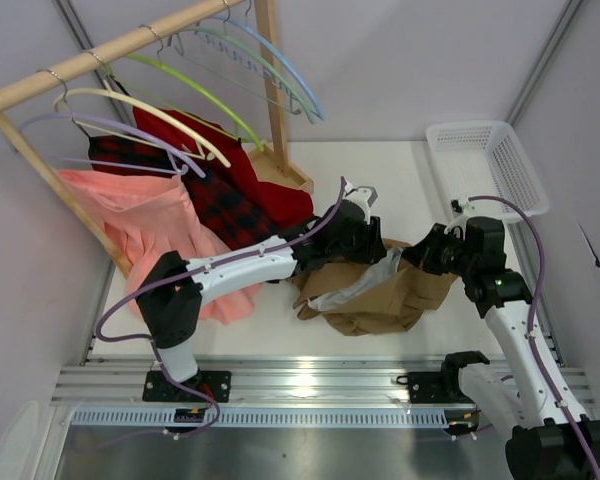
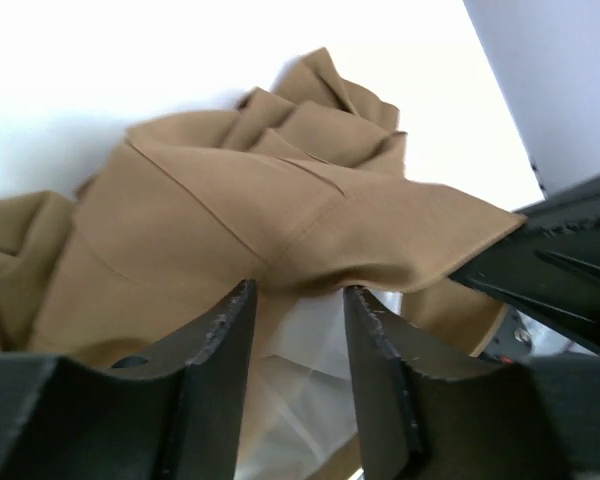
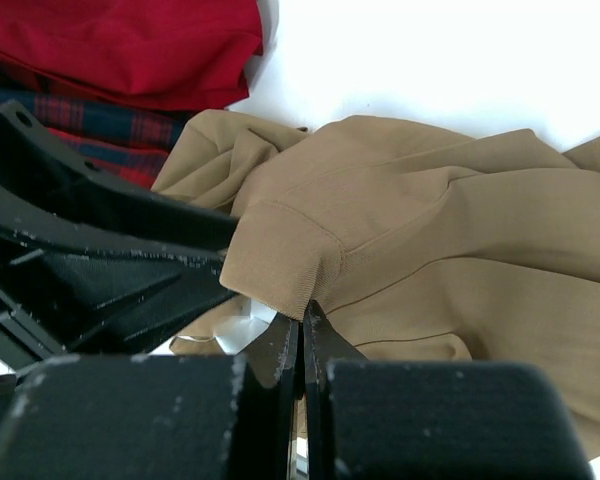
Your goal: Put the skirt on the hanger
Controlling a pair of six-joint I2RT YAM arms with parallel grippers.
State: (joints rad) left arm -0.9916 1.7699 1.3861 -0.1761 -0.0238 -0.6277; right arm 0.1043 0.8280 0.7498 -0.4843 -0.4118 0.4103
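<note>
None of the hanging has been done, as far as can be judged. At the far left corner of the table (image 1: 280,335) the hanger (image 1: 248,52) is seen on the wooden rail (image 1: 110,50), bare, with other hangers to either side of it. It has not been taken down.

Toward the middle of the table, the left pincer (image 2: 298,290) is held low over the left part of the skirt (image 1: 380,295). Its jaws stand apart, and a fold of fabric lies across their tips without being clamped.

The skirt is crumpled and partly lifted off the table, nearer the near edge than the far one and well apart from the hanger.

At its right side, the right pincer (image 3: 302,315) is closed on a hemmed corner of the skirt.

Only the first hold has therefore been secured. The garment is judged to need further lifting and spreading, and the hanger has to be fetched or reached and the skirt set over it.
</note>
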